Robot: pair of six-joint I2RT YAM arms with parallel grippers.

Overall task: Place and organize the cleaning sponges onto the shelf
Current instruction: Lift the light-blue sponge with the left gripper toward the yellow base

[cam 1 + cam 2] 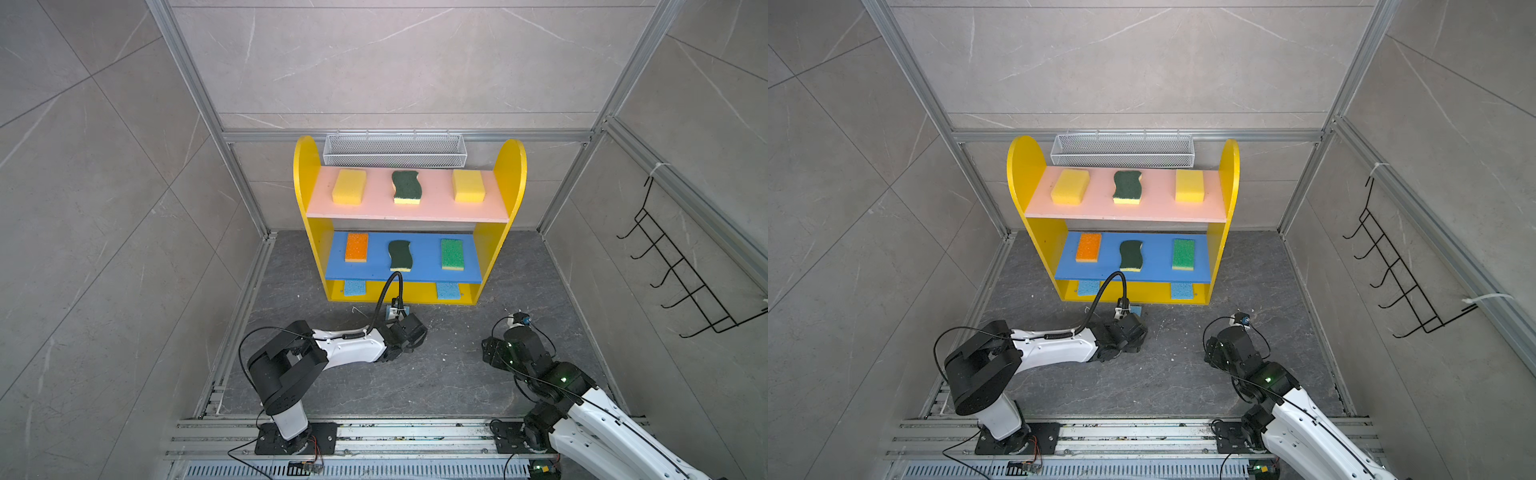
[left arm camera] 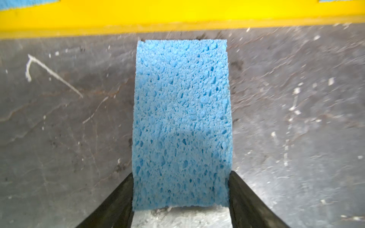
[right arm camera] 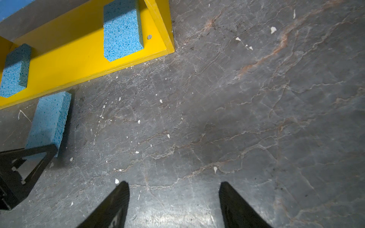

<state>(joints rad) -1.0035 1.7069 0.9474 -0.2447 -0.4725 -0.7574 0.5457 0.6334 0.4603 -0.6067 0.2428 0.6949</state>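
The yellow shelf (image 1: 306,174) carries two yellow sponges (image 1: 349,186) (image 1: 468,185) and a dark-green scourer (image 1: 406,186) on its pink board. On the blue board lie an orange-topped sponge (image 1: 356,247), a second dark-green scourer (image 1: 400,255) and a bright-green-topped sponge (image 1: 452,254). Two light-blue sponges (image 3: 122,29) (image 3: 14,71) lie on its bottom board. My left gripper (image 2: 181,174) is shut on a third light-blue sponge (image 2: 181,110), low over the floor just before the shelf's front edge (image 2: 177,27). My right gripper (image 3: 173,183) hangs open over bare floor, to the right.
A white wire mesh basket (image 1: 395,149) hangs on the back wall behind the shelf. A black wire hook rack (image 1: 681,274) is on the right wall. The floor (image 1: 457,374) is dark grey stone, walled in by aluminium frame rails (image 1: 249,291).
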